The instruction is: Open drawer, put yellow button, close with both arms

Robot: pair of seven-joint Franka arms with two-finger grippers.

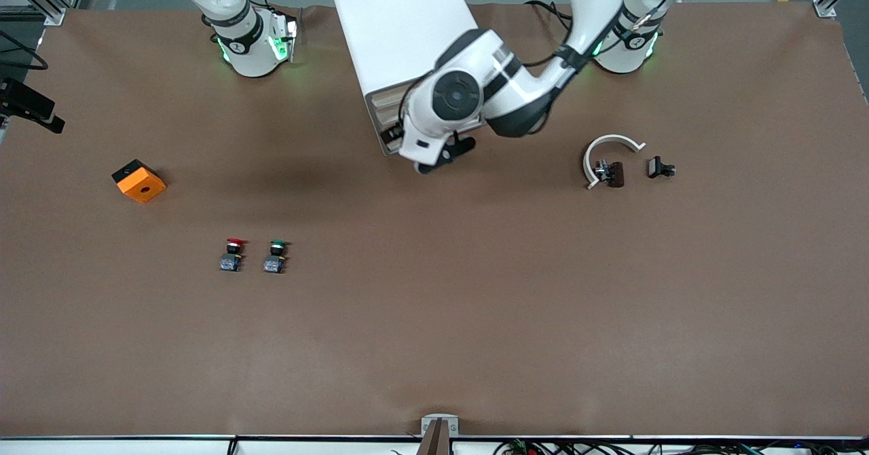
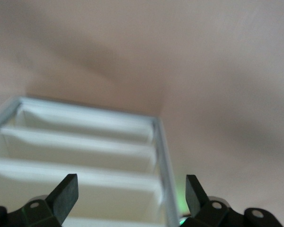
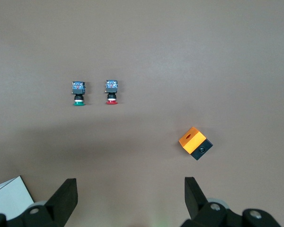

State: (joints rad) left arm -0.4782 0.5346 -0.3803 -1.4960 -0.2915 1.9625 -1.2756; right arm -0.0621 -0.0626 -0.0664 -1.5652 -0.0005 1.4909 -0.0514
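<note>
Front view: left gripper (image 1: 445, 156) hangs just in front of the white cabinet (image 1: 400, 27), level w/ its stacked drawers, fingers apart, holding nothing; left wrist view shows the cream fronts lying flush, so the top drawer (image 1: 387, 99) looks shut. Yellow button not visible anywhere; only the red button (image 1: 233, 254) and green button (image 1: 275, 255) stand side by side on the bench (image 1: 475, 319), w/ an orange block (image 1: 139, 180) toward the right arm's end. Right gripper (image 3: 130, 203) hovers over open bench, fingers wide, empty; that arm waits. Progress, as a guess: either the button is already inside and the drawer closed, or nothing's begun; can't tell which. What any drawer holds is hidden.
</note>
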